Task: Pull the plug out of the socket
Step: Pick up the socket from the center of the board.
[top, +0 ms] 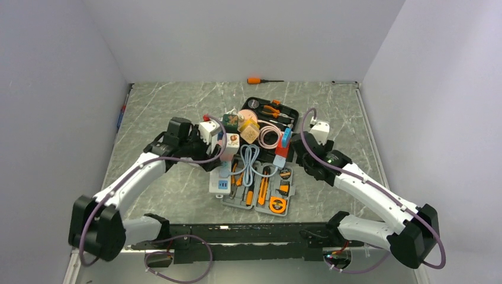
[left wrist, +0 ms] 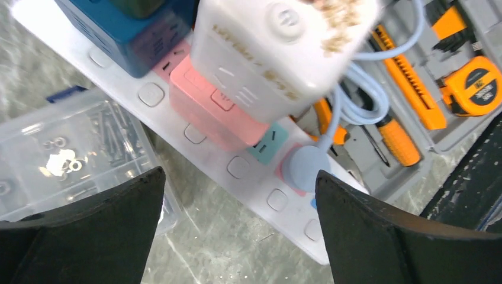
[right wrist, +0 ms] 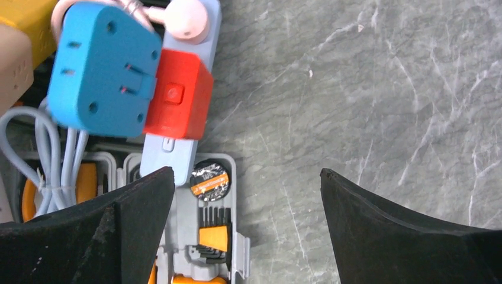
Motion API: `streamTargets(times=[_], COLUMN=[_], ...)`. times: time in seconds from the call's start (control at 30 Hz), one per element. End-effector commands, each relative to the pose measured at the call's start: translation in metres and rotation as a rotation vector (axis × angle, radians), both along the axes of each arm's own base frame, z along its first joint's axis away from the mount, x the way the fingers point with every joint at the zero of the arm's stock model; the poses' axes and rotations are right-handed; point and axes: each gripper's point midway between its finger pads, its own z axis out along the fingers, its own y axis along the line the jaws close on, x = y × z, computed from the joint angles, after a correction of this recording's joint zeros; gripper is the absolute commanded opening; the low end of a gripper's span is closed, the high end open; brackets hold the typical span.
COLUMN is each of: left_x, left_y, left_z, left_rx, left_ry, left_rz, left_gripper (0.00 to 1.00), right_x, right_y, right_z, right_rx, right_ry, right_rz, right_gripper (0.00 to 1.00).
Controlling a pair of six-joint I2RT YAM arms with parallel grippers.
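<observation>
Your left gripper [left wrist: 240, 177] hangs spread wide, holding nothing, right above the socket [left wrist: 260, 204]. That socket lies mid-tabletop along the left side of the tool case [left wrist: 456, 133]. You've got a pink plug [left wrist: 207, 109] and round blue plug [left wrist: 305, 165] seated in it, and a white plug on top of the pink one. Your right gripper [right wrist: 247, 171] is spread too, empty, over tabletop [right wrist: 367, 106] just right of a red plug [right wrist: 177, 94].

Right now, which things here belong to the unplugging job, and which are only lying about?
For the job: white power strip; pink adapter and round pale-blue plug seated in it.
Lying about: tape measure; clear screw box; orange screwdriver by the far wall.
</observation>
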Motion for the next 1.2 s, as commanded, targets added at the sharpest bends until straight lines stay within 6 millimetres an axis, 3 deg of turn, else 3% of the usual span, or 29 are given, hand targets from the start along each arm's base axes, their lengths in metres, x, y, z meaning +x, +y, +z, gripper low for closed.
streamTargets(times=[0.0,0.13,0.23,0.3,0.43,0.53,0.6,0.7,0.77,0.9,1.0,1.17], left_x=[-0.014,-0.025,-0.031,-0.033,-0.039,-0.043,-0.046,-0.062,-0.072,-0.084,-0.103,-0.109], left_y=[0.006,0.016,0.024,0.031,0.044,0.056,0.066,0.082,0.087,0.068,0.047,0.024], left_z=[0.032,0.041,0.043,0.046,0.052,0.055,0.059,0.052,0.06,0.085,0.06,0.032], left_rx=[0.004,0.024,0.045,0.063,0.119,0.184,0.245,0.376,0.461,0.415,0.353,0.35], left_ry=[-0.096,-0.098,-0.107,-0.128,-0.189,-0.298,-0.399,-0.483,-0.637,-0.892,-0.973,-1.282], left_rz=[-0.055,-0.066,-0.077,-0.08,-0.097,-0.132,-0.167,-0.282,-0.416,-0.532,-0.712,-0.861], left_gripper=[0.99,0.99,1.0,1.0,0.99,0.99,0.99,0.99,0.99,0.99,0.99,0.99], right_x=[-0.002,-0.014,-0.03,-0.039,-0.053,-0.052,-0.05,-0.046,-0.04,-0.026,-0.022,-0.013], right_y=[0.013,0.042,0.085,0.119,0.175,0.201,0.213,0.222,0.223,0.212,0.206,0.193], right_z=[0.027,0.051,0.058,0.053,0.021,-0.005,-0.011,-0.014,-0.015,-0.029,-0.041,-0.059], right_rx=[-0.045,-0.069,-0.081,-0.088,-0.147,-0.179,-0.186,-0.175,-0.142,-0.087,-0.043,-0.006], right_ry=[-0.091,-0.181,-0.22,-0.218,-0.194,-0.167,-0.163,-0.153,-0.147,-0.097,-0.053,0.015], right_rz=[0.013,0.091,0.235,0.347,0.533,0.609,0.639,0.661,0.653,0.592,0.58,0.549], right_gripper=[0.94,0.93,0.93,0.93,0.93,0.93,0.93,0.93,0.92,0.91,0.9,0.9])
